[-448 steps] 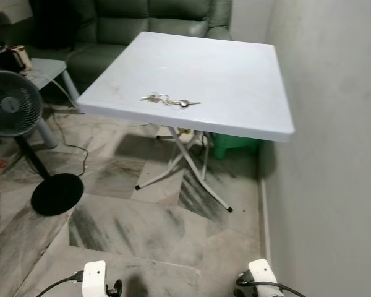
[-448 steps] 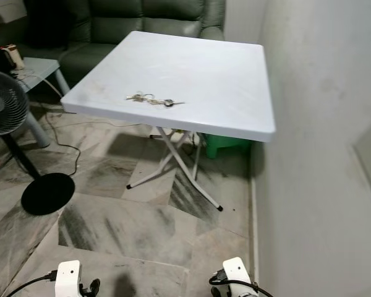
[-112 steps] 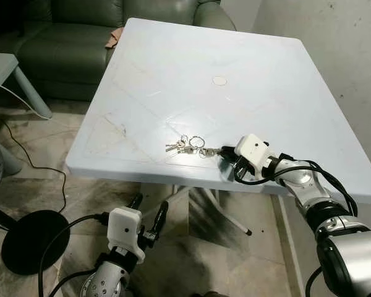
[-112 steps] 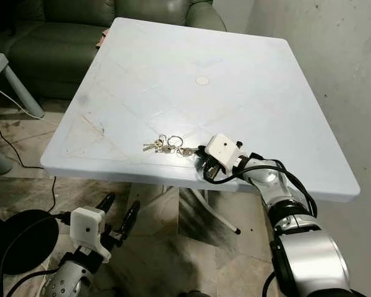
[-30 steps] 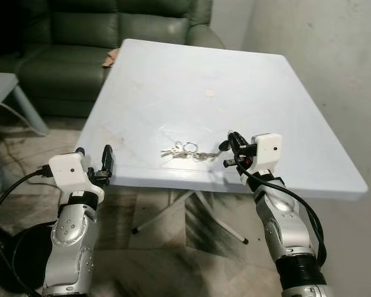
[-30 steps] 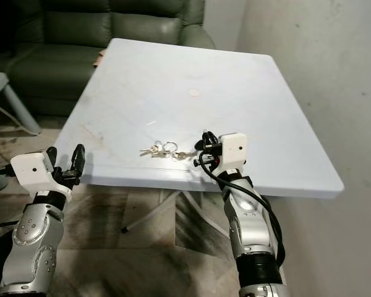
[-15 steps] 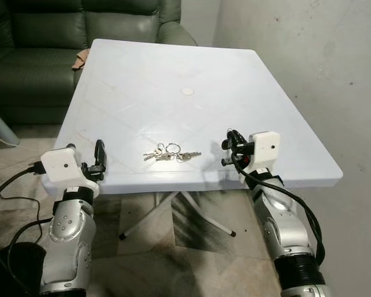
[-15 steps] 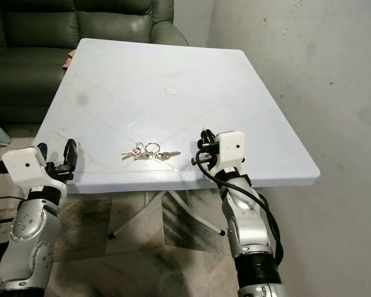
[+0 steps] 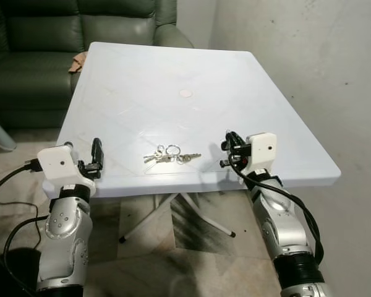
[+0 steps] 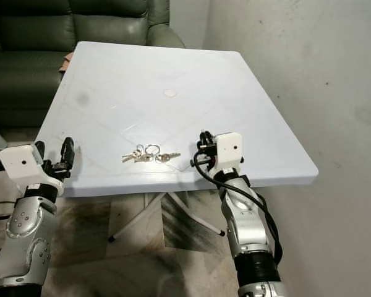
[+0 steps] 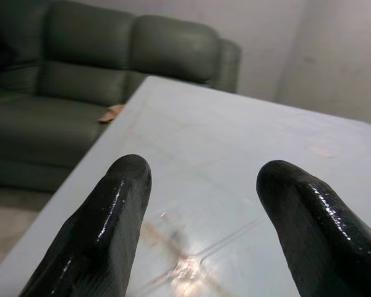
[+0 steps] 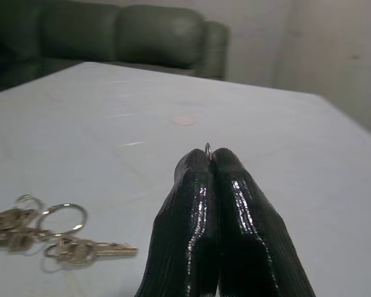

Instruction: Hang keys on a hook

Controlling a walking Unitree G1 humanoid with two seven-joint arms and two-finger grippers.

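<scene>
A bunch of keys (image 9: 171,154) on several rings lies flat near the front edge of the white plastic table (image 9: 173,68). My right gripper (image 9: 228,141) hovers just above the table a short way to the right of the keys, apart from them. It is shut, and a tiny metal ring (image 12: 208,148) peeks out between its tips; the keys (image 12: 55,238) lie off to one side in that view. My left gripper (image 10: 52,151) is raised at the table's front left corner, open with nothing between its fingers (image 11: 111,210).
A dark green sofa (image 9: 80,25) stands behind the table, with a brown scrap (image 9: 78,60) at the table's far left edge. A bare grey wall (image 9: 309,62) runs close along the right. Folding white legs (image 9: 173,210) show under the table. A round mark (image 9: 185,93) sits mid-table.
Earlier the right gripper was down at the keys; it has since lifted off, and the keys stay on the table. Both arms have risen to table height. The camera shifted slightly.
</scene>
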